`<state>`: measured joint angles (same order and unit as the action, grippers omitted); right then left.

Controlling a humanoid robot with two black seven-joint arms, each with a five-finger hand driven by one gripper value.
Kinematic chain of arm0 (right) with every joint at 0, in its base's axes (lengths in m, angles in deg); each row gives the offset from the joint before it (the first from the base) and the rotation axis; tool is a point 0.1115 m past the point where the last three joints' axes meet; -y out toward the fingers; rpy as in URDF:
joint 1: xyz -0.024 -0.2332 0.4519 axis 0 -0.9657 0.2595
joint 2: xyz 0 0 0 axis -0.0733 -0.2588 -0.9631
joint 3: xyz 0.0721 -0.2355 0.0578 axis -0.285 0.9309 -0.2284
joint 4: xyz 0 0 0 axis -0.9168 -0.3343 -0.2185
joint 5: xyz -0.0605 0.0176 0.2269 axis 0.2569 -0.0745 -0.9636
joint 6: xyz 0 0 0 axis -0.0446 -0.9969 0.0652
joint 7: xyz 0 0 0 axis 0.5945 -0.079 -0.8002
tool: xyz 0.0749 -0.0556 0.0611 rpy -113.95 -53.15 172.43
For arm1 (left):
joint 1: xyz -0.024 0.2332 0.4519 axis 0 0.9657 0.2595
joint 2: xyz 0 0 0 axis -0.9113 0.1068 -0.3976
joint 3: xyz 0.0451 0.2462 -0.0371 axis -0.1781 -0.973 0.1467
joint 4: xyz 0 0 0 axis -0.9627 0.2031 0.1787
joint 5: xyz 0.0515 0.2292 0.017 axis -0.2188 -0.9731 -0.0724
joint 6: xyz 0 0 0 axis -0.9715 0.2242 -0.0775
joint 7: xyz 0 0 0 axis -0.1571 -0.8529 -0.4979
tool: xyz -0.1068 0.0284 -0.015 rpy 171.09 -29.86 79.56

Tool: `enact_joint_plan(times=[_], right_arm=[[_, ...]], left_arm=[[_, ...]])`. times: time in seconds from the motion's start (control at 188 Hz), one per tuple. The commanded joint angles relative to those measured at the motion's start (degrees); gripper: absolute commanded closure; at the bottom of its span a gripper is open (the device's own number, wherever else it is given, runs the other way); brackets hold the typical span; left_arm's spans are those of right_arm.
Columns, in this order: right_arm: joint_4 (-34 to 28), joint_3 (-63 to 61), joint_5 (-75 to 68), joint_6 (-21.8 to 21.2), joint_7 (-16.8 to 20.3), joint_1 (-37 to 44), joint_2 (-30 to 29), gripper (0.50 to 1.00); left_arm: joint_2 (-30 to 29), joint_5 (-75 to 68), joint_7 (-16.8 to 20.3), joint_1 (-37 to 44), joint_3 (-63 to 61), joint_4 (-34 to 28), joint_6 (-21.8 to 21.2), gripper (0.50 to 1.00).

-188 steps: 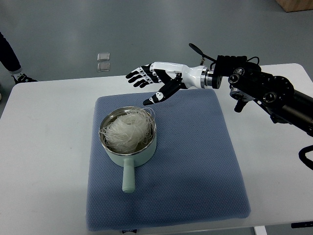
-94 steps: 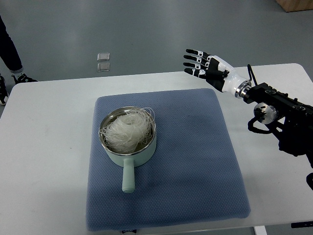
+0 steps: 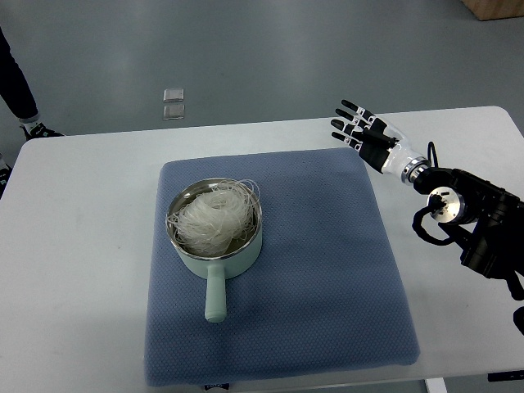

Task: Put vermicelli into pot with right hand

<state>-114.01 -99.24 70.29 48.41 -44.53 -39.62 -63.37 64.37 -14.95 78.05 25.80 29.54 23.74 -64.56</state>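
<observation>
A pale green pot [image 3: 216,244] with a handle pointing toward me stands on the left part of a blue mat [image 3: 327,270]. A white bundle of vermicelli [image 3: 211,219] lies inside the pot, with loose strands over the rim. My right hand [image 3: 360,131] is open and empty, fingers spread, above the mat's far right corner, well to the right of the pot. Its black arm [image 3: 467,217] comes in from the right edge. The left arm is out of view.
The mat lies on a white table [image 3: 74,246]. A person's leg and shoe [image 3: 20,98] show at the far left edge beyond the table. Two small square plates [image 3: 173,103] lie on the grey floor behind the table.
My right hand has drawn back from just behind the pot to the right, past the mat's far right corner, staying open. The vermicelli stays in the pot.
</observation>
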Motion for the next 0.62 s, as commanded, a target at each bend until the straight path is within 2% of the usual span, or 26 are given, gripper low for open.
enact_joint_plan(times=[0.0,0.618], right_arm=[[-0.11,0.10,0.11,0.02,-0.08,-0.03,-0.01,0.574],[-0.55,-0.07,0.11,-1.48,-0.25,0.15,0.08,0.574]], left_arm=[[0.00,0.00,0.00,0.01,-0.01,0.04,0.00,0.500],[0.00,0.00,0.00,0.01,-0.01,0.04,0.00,0.500]])
